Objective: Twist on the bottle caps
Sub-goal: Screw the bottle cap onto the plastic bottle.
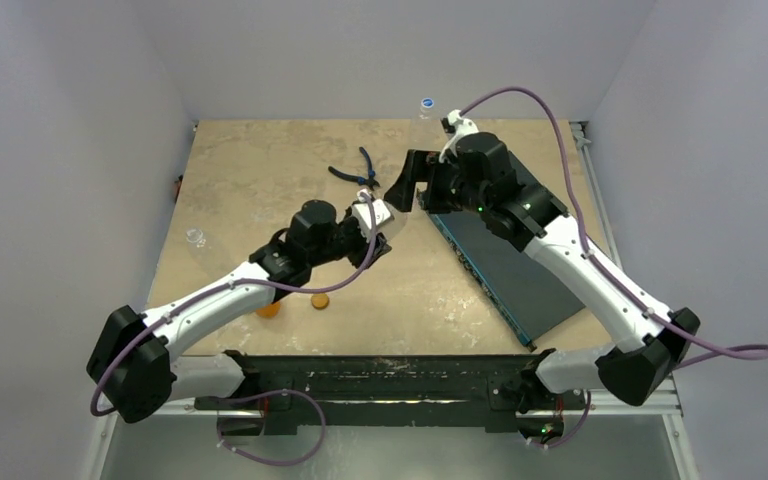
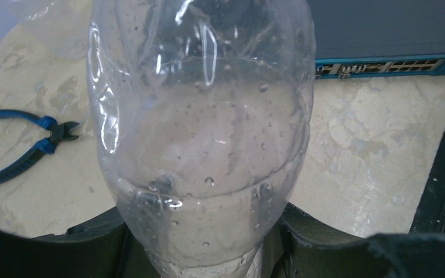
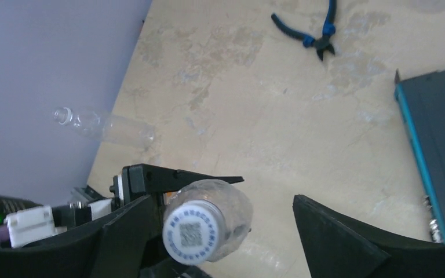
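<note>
Your left claw (image 2: 205, 243) is clamped on the bottle (image 2: 203, 133), both fingers pressed against its clear, droplet-flecked wall near the middle of the table (image 1: 260, 160). Your right claw (image 3: 237, 243) stands apart, its fingers wide on either side of the white cap (image 3: 191, 237). That cap sits on the bottle's neck and shows a printed square code on top. It lies closer to the finger on the left of the wrist view, with a clear gap to the other; you cannot tell whether it touches the nearer one.

Nearest the bases you have the orange bottle (image 1: 270, 310), partly under the left arm, with the orange cap (image 1: 319, 301) flat on the table just beside it. Farther out, by the left edge, a second bottle (image 3: 101, 126) stands upright with its neck bare. On the right, under the right arm, lies a dark box (image 1: 505, 265) with a teal edge. Beyond the claws you see the blue-handled pliers (image 1: 360, 170). At the far edge a far bottle (image 1: 426, 112) stands with a blue cap (image 1: 426, 101) on it.
</note>
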{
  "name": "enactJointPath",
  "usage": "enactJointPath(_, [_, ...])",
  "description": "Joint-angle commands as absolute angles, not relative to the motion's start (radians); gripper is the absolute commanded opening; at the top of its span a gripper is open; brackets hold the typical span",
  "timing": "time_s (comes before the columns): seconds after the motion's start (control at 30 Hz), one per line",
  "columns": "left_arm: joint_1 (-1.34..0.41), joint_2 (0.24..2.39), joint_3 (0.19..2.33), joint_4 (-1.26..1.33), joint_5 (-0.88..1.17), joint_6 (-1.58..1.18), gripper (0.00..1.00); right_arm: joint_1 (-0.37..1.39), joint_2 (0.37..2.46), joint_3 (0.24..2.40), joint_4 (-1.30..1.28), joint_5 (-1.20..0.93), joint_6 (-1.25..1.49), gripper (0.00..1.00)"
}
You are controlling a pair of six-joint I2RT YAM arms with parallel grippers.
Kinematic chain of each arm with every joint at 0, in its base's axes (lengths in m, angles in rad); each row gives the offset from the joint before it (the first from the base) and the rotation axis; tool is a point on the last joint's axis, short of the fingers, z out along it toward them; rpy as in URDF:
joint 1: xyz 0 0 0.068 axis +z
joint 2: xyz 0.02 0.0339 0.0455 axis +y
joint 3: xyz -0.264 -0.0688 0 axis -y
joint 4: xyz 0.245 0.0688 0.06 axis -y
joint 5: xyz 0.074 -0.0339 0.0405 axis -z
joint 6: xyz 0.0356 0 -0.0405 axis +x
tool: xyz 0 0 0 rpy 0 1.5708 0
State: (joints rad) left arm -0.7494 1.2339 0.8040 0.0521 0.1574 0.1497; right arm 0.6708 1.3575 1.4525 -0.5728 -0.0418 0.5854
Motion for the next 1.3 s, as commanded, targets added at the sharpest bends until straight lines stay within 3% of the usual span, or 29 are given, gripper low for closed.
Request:
enactJointPath(0.0, [-0.674, 1.212, 0.861, 0.057, 0.496, 0.166, 0.00, 0.622, 1.234, 1.512, -0.528, -0.020, 0.534, 0.99])
enactJointPath(0.3, [-0.606, 1.224, 0.833, 0.062, 0.923, 0.085, 0.00, 0.498, 1.109, 1.443, -0.452, -0.346, 0.317, 0.98])
enactJointPath(0.5, [-0.576, 1.236, 0.832, 0.095, 1.124, 0.010, 0.00, 0.490, 1.068, 1.313, -0.364, -0.713, 0.231, 0.86])
enactJointPath(0.6, [-0.576, 1.234, 0.825, 0.103, 1.154, 0.008, 0.00, 0.491, 1.081, 1.285, -0.337, -0.853, 0.215, 0.86])
enactJointPath(1.27, [-0.577, 1.234, 0.811, 0.116, 1.166, -0.036, 0.00, 0.537, 1.161, 1.308, -0.246, -0.907, 0.245, 0.59])
